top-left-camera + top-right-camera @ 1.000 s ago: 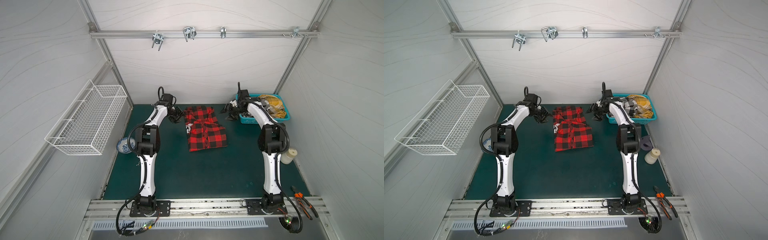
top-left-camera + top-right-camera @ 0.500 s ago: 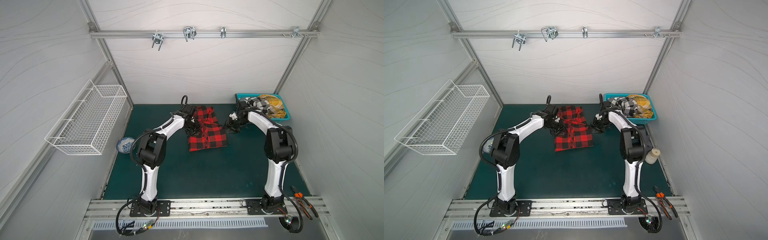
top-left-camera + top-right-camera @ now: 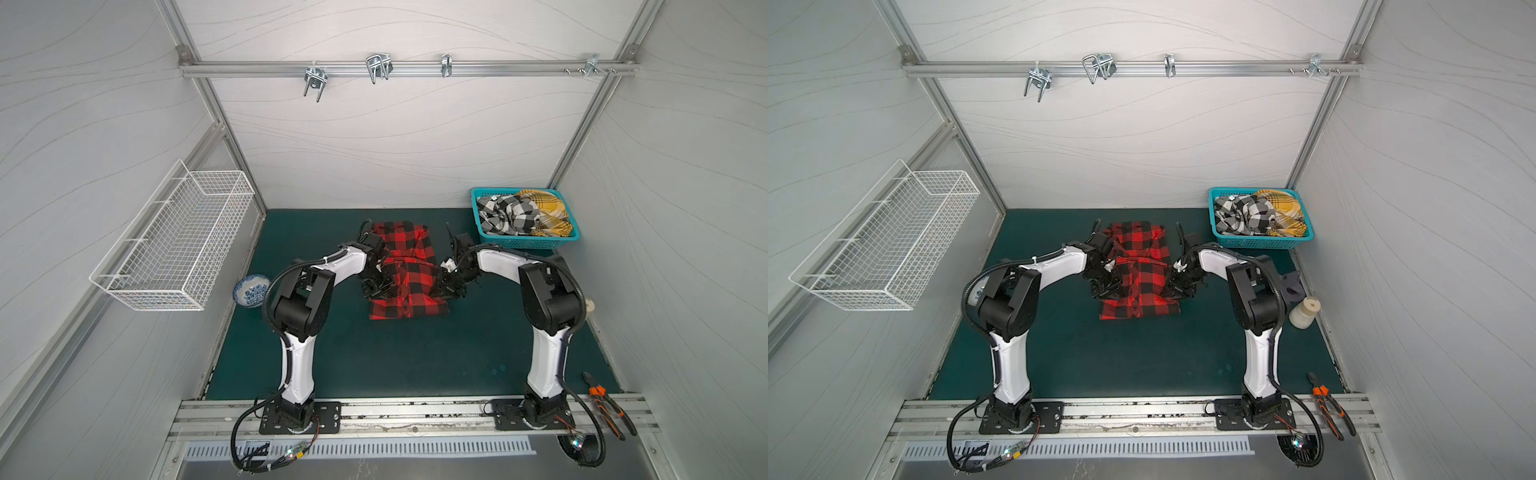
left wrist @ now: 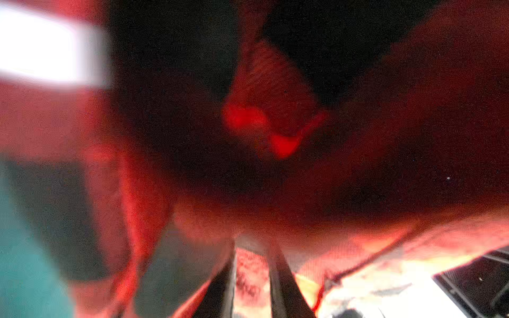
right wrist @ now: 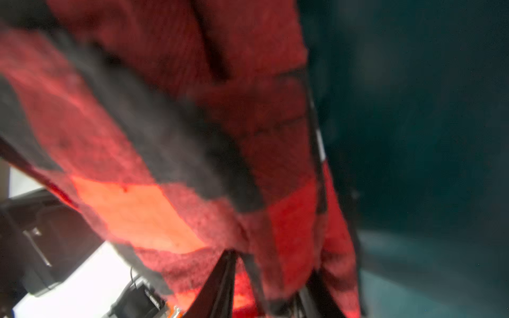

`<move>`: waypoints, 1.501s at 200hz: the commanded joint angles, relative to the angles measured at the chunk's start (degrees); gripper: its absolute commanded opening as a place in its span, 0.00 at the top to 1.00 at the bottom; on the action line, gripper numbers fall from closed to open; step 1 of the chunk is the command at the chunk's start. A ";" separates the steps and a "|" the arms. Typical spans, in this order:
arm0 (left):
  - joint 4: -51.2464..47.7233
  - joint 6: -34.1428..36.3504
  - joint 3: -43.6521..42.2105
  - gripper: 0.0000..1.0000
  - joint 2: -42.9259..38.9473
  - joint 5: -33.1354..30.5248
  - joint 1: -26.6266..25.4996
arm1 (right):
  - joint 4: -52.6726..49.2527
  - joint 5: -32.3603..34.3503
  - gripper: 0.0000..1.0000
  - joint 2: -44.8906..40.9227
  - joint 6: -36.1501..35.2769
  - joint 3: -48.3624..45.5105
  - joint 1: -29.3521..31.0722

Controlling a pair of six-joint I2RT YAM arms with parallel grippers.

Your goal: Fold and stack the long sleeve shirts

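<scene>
Top views both show one dark green counter (image 3: 374,365) filling the middle of the frame, with one white wire basket (image 3: 174,245) on the wall at the left. Three shirts are in sight. One red-and-black shirt (image 3: 409,286) (image 3: 1142,282) lies partly folded at the centre of the counter; its long axis runs up and down the frame with a slight tilt, the narrower end toward the back wall and the wider, squarer end toward the lower edge. A row of buttons shows near that lower end, and I cannot tell where the collar is. One turquoise basket (image 3: 523,241) at the upper right holds the other two, crumpled: one black-and-white shirt (image 3: 509,214) on its left side and one mustard-yellow shirt (image 3: 544,208) on its right. The red-and-black shirt lies between the two hands: the left hand (image 3: 376,286) (image 3: 1106,286) is on its left edge about halfway along, the right hand (image 3: 442,289) (image 3: 1177,286) on its right edge opposite. In the left wrist view, blurred, the left hand (image 4: 252,247) is clenched on red cloth pinched between its fingers; in the right wrist view the right hand (image 5: 271,269) likewise grasps a bunch of the red-and-black shirt (image 5: 165,137). One patterned bowl (image 3: 251,289) sits at the counter's left edge, and one pair of orange pliers (image 3: 606,403) at the lower right.
</scene>
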 commanded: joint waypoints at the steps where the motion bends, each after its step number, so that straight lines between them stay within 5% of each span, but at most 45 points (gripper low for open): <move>1: -1.57 1.37 -6.20 0.73 -8.53 1.25 -0.18 | 1.22 -0.07 0.63 -8.14 3.75 -5.43 2.63; 35: -3.41 3.57 -5.26 0.57 -14.19 1.06 3.76 | 0.89 0.30 0.42 -10.55 2.31 -5.41 0.91; 64: -1.73 5.79 0.97 0.51 -9.67 2.79 10.29 | 2.34 -0.97 0.41 -2.92 -1.03 -0.24 -1.79; 129: -0.95 9.06 12.40 0.46 3.22 3.89 9.72 | 4.31 -3.51 0.43 6.84 -3.99 11.34 -3.84; 165: -1.62 9.60 14.48 0.56 6.26 3.99 8.62 | 2.63 -4.02 0.53 9.03 -4.68 13.50 -3.64; 192: -2.39 9.98 14.80 0.67 6.61 3.41 8.61 | 2.06 -3.39 0.52 7.65 -5.14 11.39 -3.29; 213: -3.94 10.88 15.43 0.65 6.96 3.85 8.57 | 1.82 -1.81 0.42 6.03 -5.75 8.87 -3.78; 246: -5.97 13.36 15.66 0.55 7.20 2.92 8.26 | 3.10 -2.63 0.39 3.63 -5.73 4.78 -4.61; 300: -5.80 12.94 18.09 0.68 10.12 4.36 7.41 | -1.14 0.30 0.45 2.43 -7.05 6.55 -2.12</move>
